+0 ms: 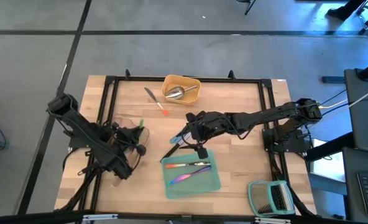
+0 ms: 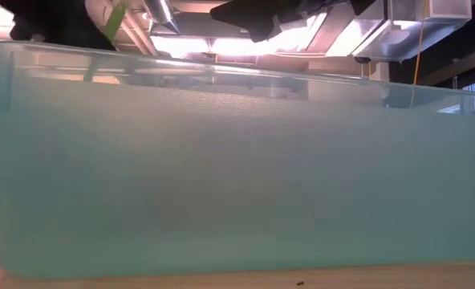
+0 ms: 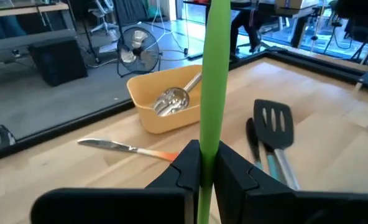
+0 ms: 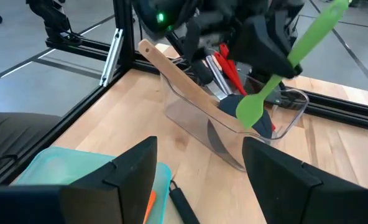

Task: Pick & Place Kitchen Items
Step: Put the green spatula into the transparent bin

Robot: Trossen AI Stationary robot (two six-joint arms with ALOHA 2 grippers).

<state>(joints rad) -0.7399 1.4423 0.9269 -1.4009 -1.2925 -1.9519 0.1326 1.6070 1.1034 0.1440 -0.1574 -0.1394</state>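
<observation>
My left gripper (image 3: 206,158) is shut on a green utensil (image 4: 308,34) over the clear tray (image 4: 234,140) at the table's left. That tray holds a wooden spoon (image 4: 178,71) and red-handled tools (image 4: 227,65). My right gripper (image 4: 199,168) stands open above the table's middle, nothing between its fingers, over black spatulas (image 3: 272,124) lying beside the teal tray (image 1: 190,171). The yellow tray (image 1: 181,89) at the far edge holds a steel scoop (image 3: 171,99). A knife with an orange handle (image 3: 128,147) lies flat on the wood near it. My left gripper pinches the green utensil's handle (image 3: 210,124) between its two fingers, which lie across it. The handle slants upward past the fingers. Its rounded head (image 4: 251,111) hangs over the clear tray; whether it touches what lies there I cannot tell.
The teal tray holds several utensils, and its wall (image 2: 237,177) fills the low view. A green-framed slatted rack (image 1: 271,198) sits at the near right corner. A black frame (image 1: 109,87) borders the table. Bare wood lies between the yellow tray and my right arm.
</observation>
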